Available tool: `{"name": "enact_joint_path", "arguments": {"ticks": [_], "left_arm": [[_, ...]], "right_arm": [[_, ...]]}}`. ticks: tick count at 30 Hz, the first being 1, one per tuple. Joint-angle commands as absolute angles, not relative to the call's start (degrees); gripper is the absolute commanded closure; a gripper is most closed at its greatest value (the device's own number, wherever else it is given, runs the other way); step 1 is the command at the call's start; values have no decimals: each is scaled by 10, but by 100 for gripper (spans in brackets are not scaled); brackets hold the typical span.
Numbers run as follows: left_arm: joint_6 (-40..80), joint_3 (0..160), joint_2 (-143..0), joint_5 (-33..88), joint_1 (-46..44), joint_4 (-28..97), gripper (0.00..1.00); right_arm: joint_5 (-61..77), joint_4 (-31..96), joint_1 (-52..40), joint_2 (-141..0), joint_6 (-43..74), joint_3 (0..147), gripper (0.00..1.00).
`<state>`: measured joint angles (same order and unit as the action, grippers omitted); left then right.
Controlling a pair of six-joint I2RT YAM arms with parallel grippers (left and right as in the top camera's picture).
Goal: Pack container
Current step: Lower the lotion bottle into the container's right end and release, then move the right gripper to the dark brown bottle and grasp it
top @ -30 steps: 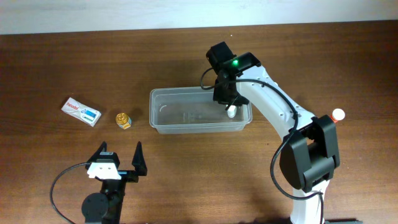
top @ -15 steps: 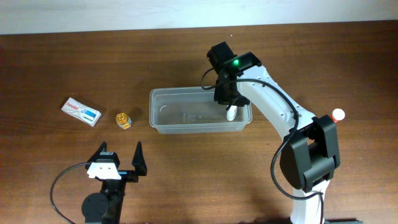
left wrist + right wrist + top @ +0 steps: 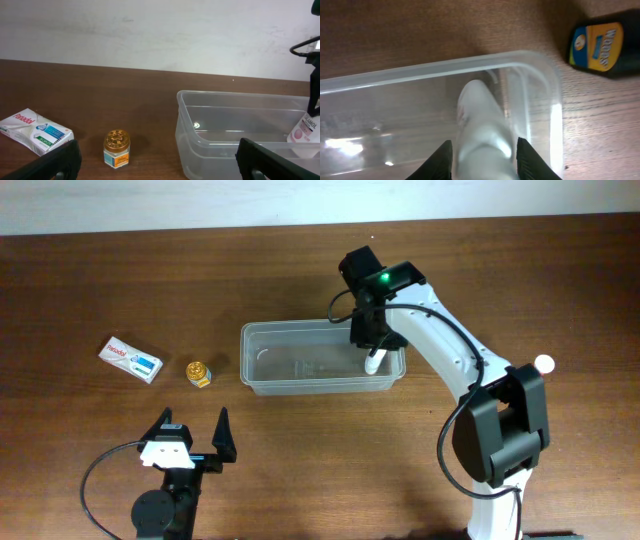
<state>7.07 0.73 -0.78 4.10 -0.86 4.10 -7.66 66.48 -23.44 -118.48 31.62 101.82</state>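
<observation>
A: Two items lie out on the table (image 3: pixel 80 280) to the left, a box (image 3: pixel 131 358) and a jar (image 3: pixel 200 371). Both are well apart from the container (image 3: pixel 260 385), which sits mid-table. The right gripper (image 3: pixel 372 360) reaches into its right end, loosening around a white bottle (image 3: pixel 477 115).

B: Is the bottle on the floor of it yet?

A: Can't tell. The left wrist view shows it low and leaning, close to the end wall. It isn't upright.

B: So what goes wrong from here?

A: First, a release at that lean. My guess is the bottle tips and rolls along the floor. It would stay packed, but lie loose where the next items have to go.

B: And the wall?

A: The fingers are near the corner. If they spread wide there, one could catch the rim and shove the container. It looks light and nothing pins it, so it would likely slide.

B: Anything outside it?

A: A dark bottle (image 3: pixel 600 47) lies just past that corner in the right wrist view. A careless swing out could knock it.

B: What about the left gripper (image 3: pixel 194 418)?

A: It's spread wide, empty and raised at the near edge, well clear. There's no clash unless both arms go for the container together.
</observation>
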Motion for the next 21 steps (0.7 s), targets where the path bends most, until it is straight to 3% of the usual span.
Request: {"name": "enact_joint_path", "arguments": {"ticks": [1, 15, 21], "left_arm": [[61, 5, -3, 43, -6, 43, 1], [61, 5, -3, 43, -6, 44, 1], [61, 5, -3, 43, -6, 43, 1]], "right_arm": [[-82, 670, -224, -1185, 256, 1016, 66], [-82, 668, -216, -1185, 145, 1016, 65], [-75, 688, -216, -1183, 139, 1075, 57]]}}
